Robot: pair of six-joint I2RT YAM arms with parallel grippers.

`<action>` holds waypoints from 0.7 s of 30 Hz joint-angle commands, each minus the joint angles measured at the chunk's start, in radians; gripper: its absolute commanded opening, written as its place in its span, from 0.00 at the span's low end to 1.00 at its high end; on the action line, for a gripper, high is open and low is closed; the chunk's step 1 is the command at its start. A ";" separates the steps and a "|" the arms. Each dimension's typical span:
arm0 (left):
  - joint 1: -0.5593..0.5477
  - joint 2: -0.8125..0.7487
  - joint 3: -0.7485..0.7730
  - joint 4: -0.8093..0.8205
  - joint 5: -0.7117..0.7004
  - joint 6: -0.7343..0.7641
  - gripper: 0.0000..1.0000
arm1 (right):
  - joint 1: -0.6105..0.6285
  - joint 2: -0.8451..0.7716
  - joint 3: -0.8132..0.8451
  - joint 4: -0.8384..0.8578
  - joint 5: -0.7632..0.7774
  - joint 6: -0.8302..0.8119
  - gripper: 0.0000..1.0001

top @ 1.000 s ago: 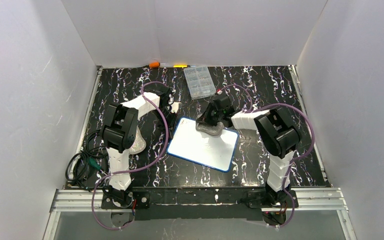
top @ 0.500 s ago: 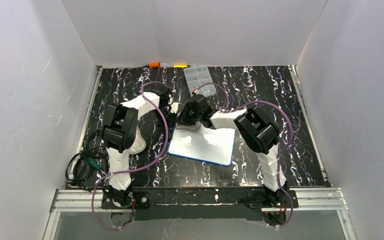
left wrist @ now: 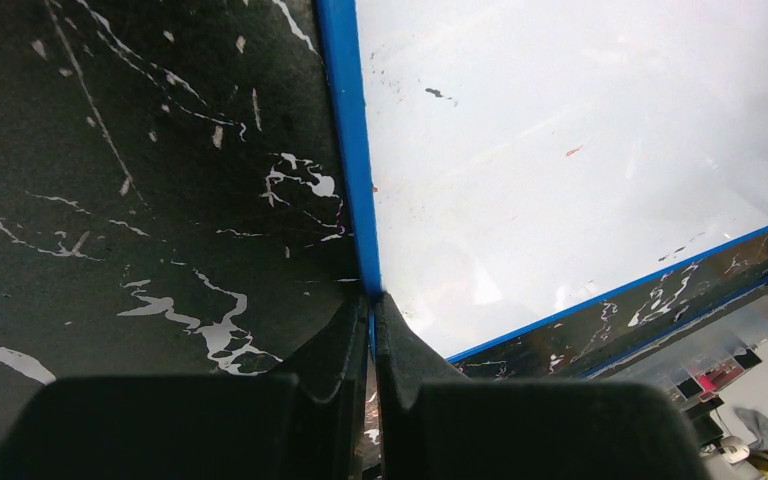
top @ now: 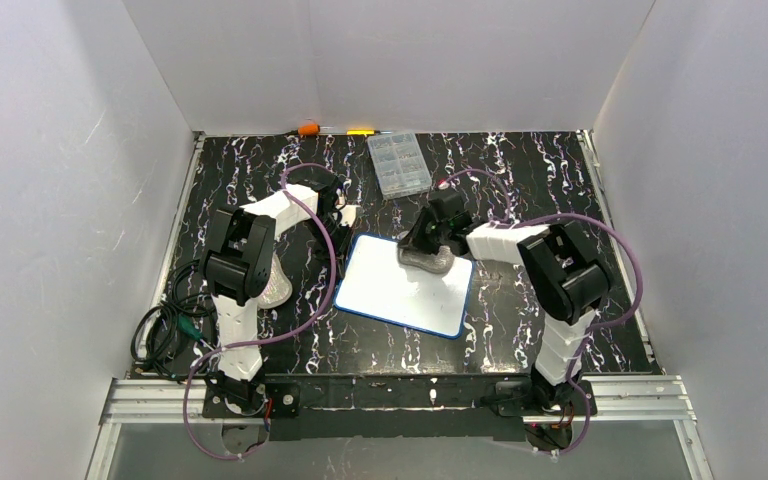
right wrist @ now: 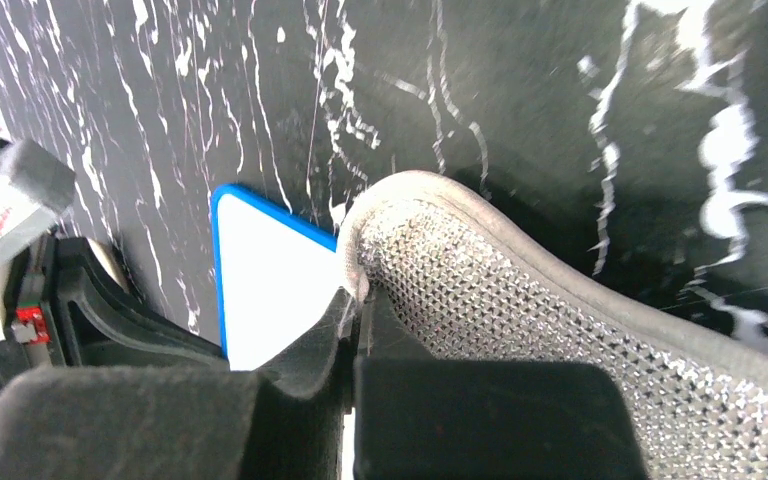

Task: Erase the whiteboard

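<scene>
The whiteboard (top: pixel 400 290) lies flat mid-table, white with a blue rim; the left wrist view shows only tiny specks on the whiteboard (left wrist: pixel 560 150). My left gripper (top: pixel 346 232) is at its left edge, toward the near left corner. There the left gripper (left wrist: pixel 371 300) is shut on the blue rim. My right gripper (top: pixel 428 248) is over the board's far right part, shut on a grey mesh cloth (top: pixel 428 260) that rests on the surface. In the right wrist view the right gripper (right wrist: pixel 356 300) pinches the cloth (right wrist: pixel 560 340) by its edge, with the whiteboard (right wrist: pixel 270 290) below.
A clear compartment box (top: pixel 399 164) stands behind the board. An orange object (top: pixel 308 129) and a yellow one (top: pixel 362 131) lie against the back wall. Cables (top: pixel 165 330) are coiled at the table's left edge. White walls close in three sides.
The right gripper swept the cloth left along the board's far edge, then back to the far right. The board turned slightly. The left gripper kept its hold.
</scene>
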 commanded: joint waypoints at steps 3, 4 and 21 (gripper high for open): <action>0.002 0.020 -0.038 0.019 -0.094 0.056 0.00 | 0.151 0.102 0.067 0.028 0.047 0.051 0.01; 0.002 0.022 -0.034 0.019 -0.098 0.055 0.00 | 0.169 0.130 0.090 0.031 0.059 0.063 0.01; 0.041 0.011 -0.003 -0.014 -0.013 0.019 0.00 | 0.043 -0.284 -0.260 -0.217 -0.043 -0.166 0.01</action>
